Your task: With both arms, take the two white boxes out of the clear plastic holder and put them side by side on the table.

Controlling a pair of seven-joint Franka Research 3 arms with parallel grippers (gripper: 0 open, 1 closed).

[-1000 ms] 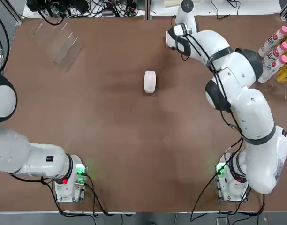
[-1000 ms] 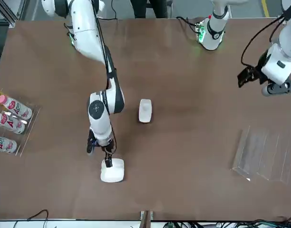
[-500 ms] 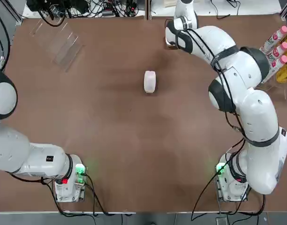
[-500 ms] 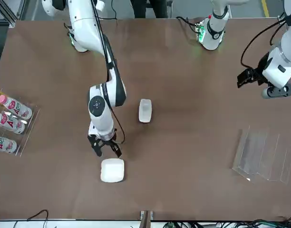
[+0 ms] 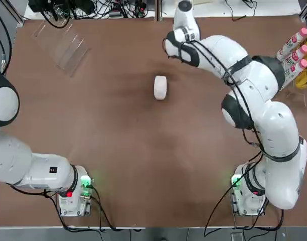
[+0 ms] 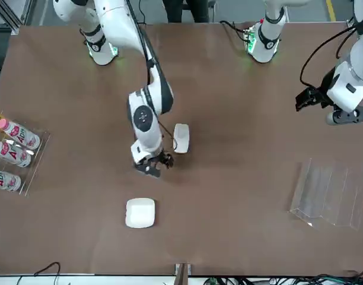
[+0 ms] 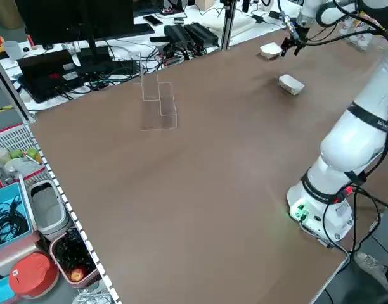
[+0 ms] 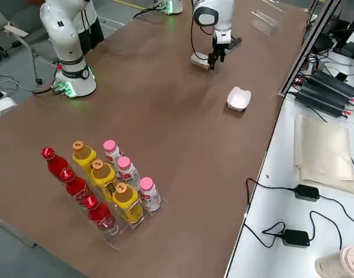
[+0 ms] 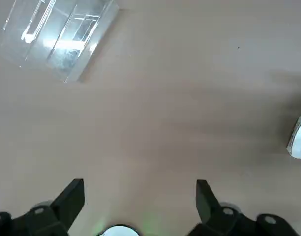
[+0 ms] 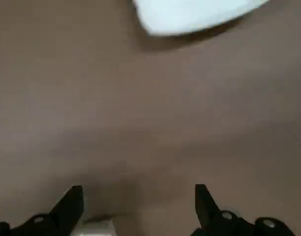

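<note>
On table [image 6: 241, 237]: 2 wht boxes [image 6: 140, 213], apart

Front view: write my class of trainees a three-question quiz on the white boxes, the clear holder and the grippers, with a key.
1. True or false: both white boxes lie outside the clear plastic holder.
2. The open, empty right gripper hangs over the table:
a) inside the holder
b) between the boxes
c) above the bottles
3. Fill in: The open left gripper is on the robot's ____ side.
Key: 1 true; 2 b; 3 left
</note>
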